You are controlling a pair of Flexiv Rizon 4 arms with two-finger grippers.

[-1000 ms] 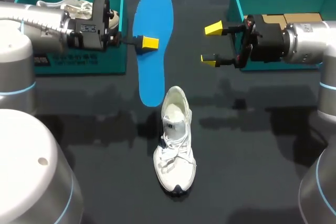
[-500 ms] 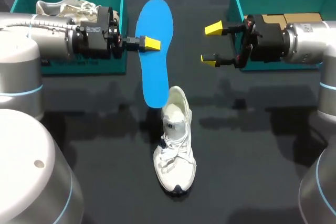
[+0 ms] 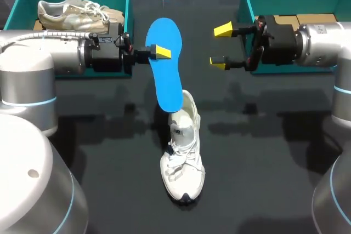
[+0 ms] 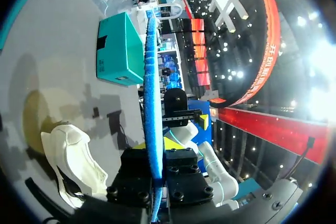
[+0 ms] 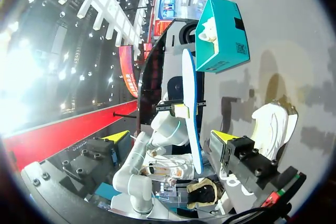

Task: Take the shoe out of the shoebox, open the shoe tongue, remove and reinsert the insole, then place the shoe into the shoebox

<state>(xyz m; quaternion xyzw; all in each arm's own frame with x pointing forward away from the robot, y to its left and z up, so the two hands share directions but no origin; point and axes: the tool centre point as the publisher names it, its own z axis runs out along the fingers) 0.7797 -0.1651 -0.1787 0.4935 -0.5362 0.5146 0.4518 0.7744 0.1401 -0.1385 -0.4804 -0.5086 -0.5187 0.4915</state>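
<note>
Blue insole (image 3: 170, 80) pinched in my left gripper (image 3: 159, 52) at upper centre, its lower end at the white shoe (image 3: 182, 152) mid-frame, my right gripper (image 3: 220, 46) spread at upper right.

One camera sits high up behind the robot and looks down on the whole worktop (image 3: 263, 152). One more rides close behind the left hand (image 3: 159, 52) and one behind the right hand (image 3: 220, 46), and these two look across at each other. All three see the blue insole (image 3: 167, 69) and the white shoe (image 3: 182, 152).
</note>
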